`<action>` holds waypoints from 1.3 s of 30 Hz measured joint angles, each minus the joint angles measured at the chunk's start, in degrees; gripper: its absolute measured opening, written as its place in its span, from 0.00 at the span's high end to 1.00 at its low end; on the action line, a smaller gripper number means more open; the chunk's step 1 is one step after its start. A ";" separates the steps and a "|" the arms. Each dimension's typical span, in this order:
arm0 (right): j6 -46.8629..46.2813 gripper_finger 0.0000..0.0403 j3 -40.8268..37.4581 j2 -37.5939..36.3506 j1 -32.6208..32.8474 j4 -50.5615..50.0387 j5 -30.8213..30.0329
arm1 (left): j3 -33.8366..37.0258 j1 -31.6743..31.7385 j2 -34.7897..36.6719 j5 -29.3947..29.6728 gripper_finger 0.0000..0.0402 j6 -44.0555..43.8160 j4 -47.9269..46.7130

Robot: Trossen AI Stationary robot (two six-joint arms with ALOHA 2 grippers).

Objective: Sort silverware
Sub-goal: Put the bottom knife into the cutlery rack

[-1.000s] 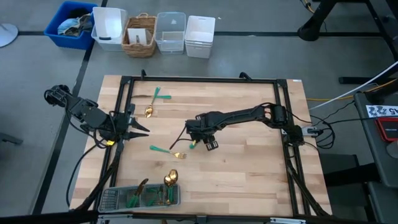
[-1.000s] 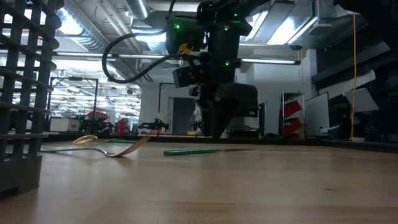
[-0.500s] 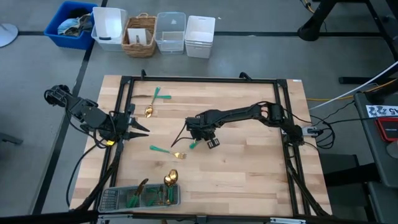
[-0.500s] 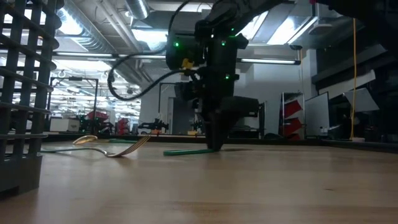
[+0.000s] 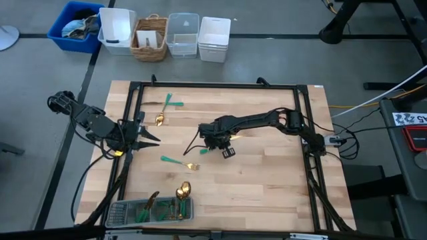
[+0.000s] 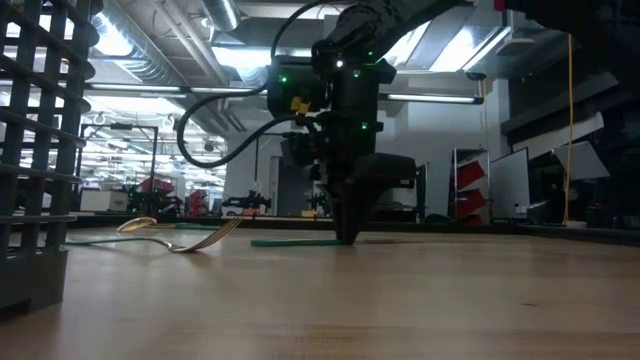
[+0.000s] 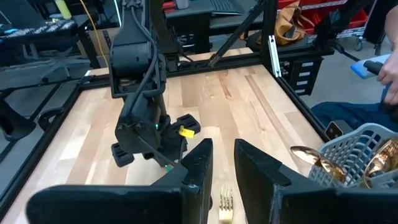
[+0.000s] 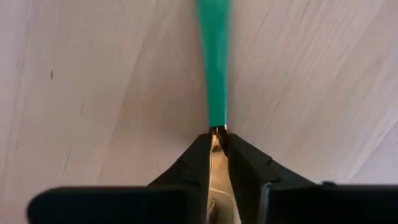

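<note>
My right gripper [image 5: 211, 146] stands at mid-table, pointing down, shut on a piece of silverware whose teal handle [image 8: 213, 62] lies flat on the wood [image 6: 290, 241]. Which kind of piece it is does not show. A teal-handled fork [image 5: 177, 163] lies just to its near left, resting on its curved back in the low view [image 6: 190, 240]. Two more pieces [image 5: 165, 110] lie at the far left, and gold spoons stick out over the rim of the grey mesh tray [image 5: 123, 213]. My left gripper [image 5: 151, 139] waits open by the table's left edge, with nothing between its fingers. My right gripper pinches the piece between its two fingertips [image 8: 193, 158] right where the teal handle ends and the gold neck begins [image 8: 217, 126]. The fingers come from above, pointing down. The handle runs straight out from between them and still lies on the table.
The tray at the near left edge holds several pieces of silverware [image 7: 323, 162]. Bins and a basket [image 5: 151, 37] stand on the floor beyond the far edge. A black frame [image 5: 213, 85] rims the table. A person's hand [image 7: 388, 68] shows beyond the near side.
My right gripper has sunk a little onto the teal-handled piece, and its fingers have shut on it. The handle has slid slightly along the table and stays flat.
</note>
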State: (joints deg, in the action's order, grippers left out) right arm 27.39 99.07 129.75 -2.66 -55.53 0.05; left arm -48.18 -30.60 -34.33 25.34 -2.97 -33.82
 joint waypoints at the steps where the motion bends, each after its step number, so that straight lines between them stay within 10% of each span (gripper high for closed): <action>1: -0.01 0.88 -0.02 0.00 0.00 0.00 0.04 | 0.00 0.00 -0.02 0.00 0.85 0.00 0.00; 17: -0.03 0.99 -0.14 0.16 0.00 0.15 0.52 | 0.00 -0.01 0.00 0.00 0.85 -0.01 -0.04; 39: -3.18 0.69 3.25 0.58 0.44 -0.95 -2.54 | 0.00 0.00 0.00 0.00 0.85 -0.10 -0.28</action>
State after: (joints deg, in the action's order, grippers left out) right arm 24.21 102.32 130.33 -2.22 -56.48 -2.49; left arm -48.18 -30.59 -34.33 25.34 -3.06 -34.11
